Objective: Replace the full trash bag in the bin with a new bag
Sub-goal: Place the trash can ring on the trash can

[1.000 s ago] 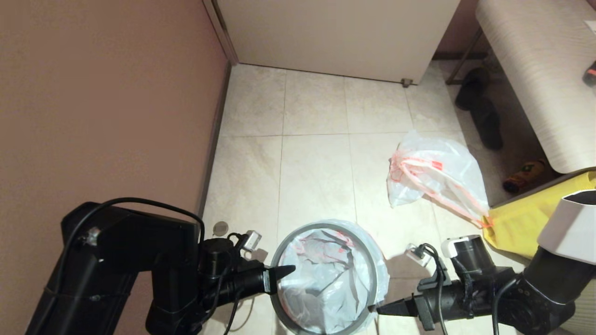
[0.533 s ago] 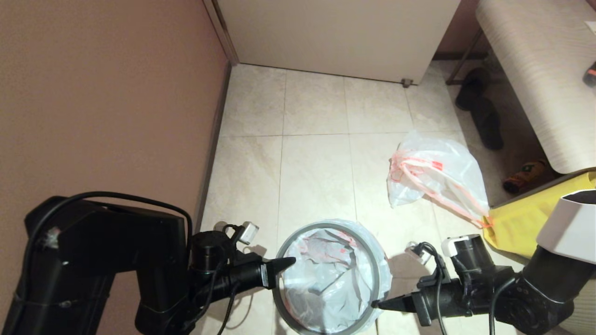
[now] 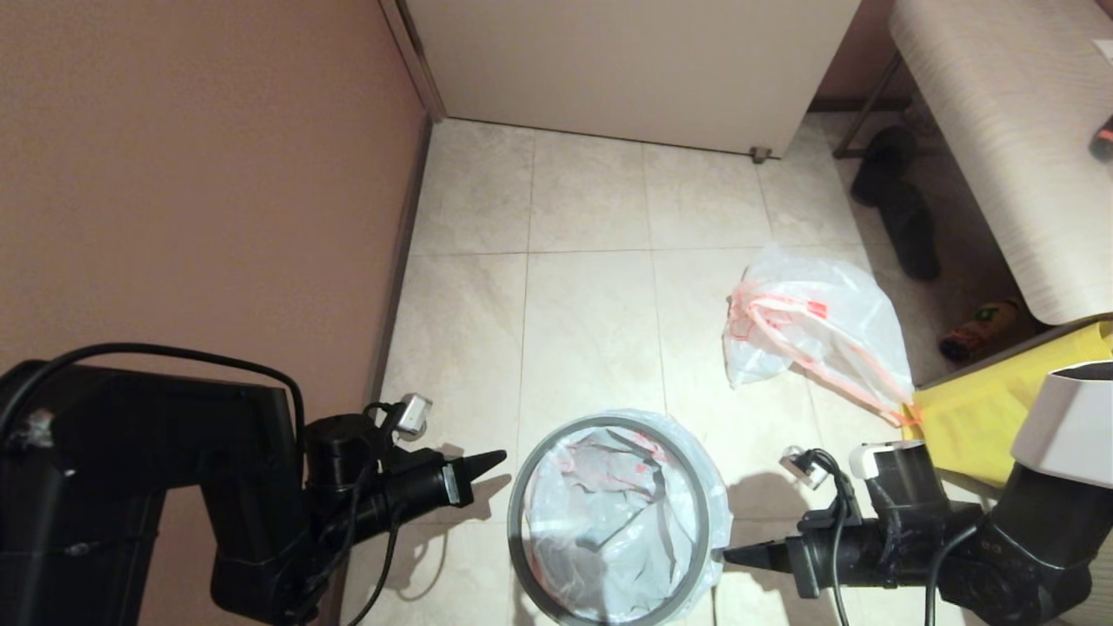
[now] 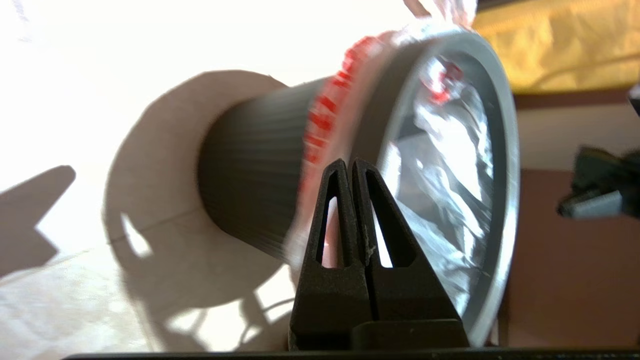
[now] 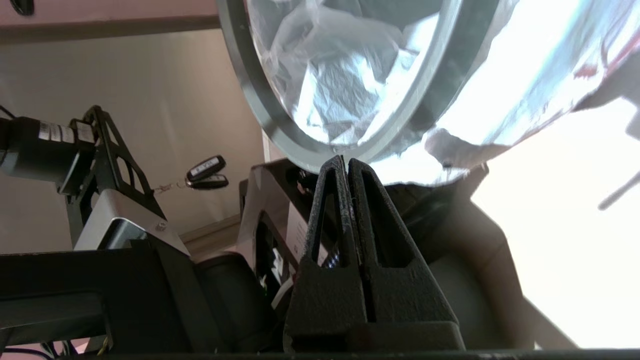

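The bin (image 3: pixel 619 522) stands on the tiled floor at the near middle; its ribbed dark wall (image 4: pixel 250 170) shows in the left wrist view. The grey hoop (image 3: pixel 522 487) sits on its rim. The new bag (image 3: pixel 609 530) lines it, thin and crumpled, its hem folded over the outside (image 5: pixel 525 85). The full trash bag (image 3: pixel 809 326) lies on the floor further off to the right. My left gripper (image 3: pixel 496 456) is shut and empty, just left of the hoop and apart from it. My right gripper (image 3: pixel 729 554) is shut and empty, its tip at the bag's overhang on the bin's right side.
A brown wall (image 3: pixel 174 174) runs close along the left. A white cabinet front (image 3: pixel 626 61) closes the far end. At the right are a yellow fabric bag (image 3: pixel 983 409), a pale bench (image 3: pixel 1017 148), dark shoes (image 3: pixel 904 217) and an orange object (image 3: pixel 978 326).
My left gripper has drawn back left off the hoop's rim. My right gripper has slid slightly right, away from the bin's edge. The hoop and bag stay in place.
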Controlling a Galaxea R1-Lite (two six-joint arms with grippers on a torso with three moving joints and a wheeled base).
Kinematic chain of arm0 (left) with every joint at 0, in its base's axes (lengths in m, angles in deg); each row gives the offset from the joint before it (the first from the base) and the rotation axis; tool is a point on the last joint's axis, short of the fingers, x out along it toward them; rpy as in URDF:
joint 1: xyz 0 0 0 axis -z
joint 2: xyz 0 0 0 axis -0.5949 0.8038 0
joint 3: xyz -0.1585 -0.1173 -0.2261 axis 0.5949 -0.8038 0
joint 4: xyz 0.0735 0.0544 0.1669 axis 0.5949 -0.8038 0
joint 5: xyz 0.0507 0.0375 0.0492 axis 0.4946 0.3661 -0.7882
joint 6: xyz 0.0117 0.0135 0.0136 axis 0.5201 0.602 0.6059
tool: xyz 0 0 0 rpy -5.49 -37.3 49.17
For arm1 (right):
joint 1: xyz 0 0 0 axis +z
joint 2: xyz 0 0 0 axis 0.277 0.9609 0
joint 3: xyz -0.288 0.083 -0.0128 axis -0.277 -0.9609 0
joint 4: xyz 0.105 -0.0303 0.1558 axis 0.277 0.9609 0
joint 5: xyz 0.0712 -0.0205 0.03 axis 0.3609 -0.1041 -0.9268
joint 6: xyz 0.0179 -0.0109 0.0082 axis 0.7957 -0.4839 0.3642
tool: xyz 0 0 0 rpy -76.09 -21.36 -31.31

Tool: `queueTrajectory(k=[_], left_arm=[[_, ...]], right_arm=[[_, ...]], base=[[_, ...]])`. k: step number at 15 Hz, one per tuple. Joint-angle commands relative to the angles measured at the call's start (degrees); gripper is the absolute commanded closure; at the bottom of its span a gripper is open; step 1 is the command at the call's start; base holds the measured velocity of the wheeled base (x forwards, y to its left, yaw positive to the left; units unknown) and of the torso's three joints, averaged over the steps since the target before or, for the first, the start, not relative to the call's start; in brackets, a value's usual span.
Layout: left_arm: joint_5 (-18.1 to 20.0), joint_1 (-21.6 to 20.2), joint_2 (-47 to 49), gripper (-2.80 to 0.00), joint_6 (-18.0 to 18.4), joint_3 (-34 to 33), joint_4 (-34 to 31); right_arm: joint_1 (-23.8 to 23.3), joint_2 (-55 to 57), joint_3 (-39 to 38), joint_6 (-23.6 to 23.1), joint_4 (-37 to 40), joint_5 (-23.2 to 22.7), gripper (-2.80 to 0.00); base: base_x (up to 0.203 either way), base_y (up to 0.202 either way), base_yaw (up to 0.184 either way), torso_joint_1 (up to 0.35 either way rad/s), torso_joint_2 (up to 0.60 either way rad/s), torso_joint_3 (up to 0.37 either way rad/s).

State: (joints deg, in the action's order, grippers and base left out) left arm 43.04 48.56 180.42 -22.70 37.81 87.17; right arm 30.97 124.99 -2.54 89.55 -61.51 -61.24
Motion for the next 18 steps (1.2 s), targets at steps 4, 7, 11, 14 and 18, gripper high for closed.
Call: queueTrajectory(k=[4,7,11,14,18], left_arm=[[0.32,-1.07,1.54,0.00,-0.04,-0.73,2.74],[0.41,-1.00,0.95,0.00,0.05,-1.54,2.74],[0.41,0.34,0.41,0.00,0.40,-2.67,2.74],[0.41,0.34,0.43,0.00,0.40,-2.76,2.74],[0.41,0.99,0.63,0.00,0.40,-3.39,2.74]], right_arm=[[5.93,-18.09,1.34,1.95,8.49,21.37,0.00],[14.20,-22.25,15.22,-1.03,31.29,45.39,0.00],[16.09,-14.01,27.16,-14.15,43.32,60.18,-2.80],[16.14,-10.83,31.97,-16.59,43.98,69.23,-2.80],[15.98,-4.95,34.75,-17.78,39.23,70.71,-2.80]], base=[[0.000,0.000,0.000,0.000,0.00,0.000],[0.000,0.000,0.000,0.000,0.00,0.000],[0.000,0.000,0.000,0.000,0.00,0.000],[0.000,0.000,0.000,0.000,0.00,0.000],[0.000,0.000,0.000,0.000,0.00,0.000]])
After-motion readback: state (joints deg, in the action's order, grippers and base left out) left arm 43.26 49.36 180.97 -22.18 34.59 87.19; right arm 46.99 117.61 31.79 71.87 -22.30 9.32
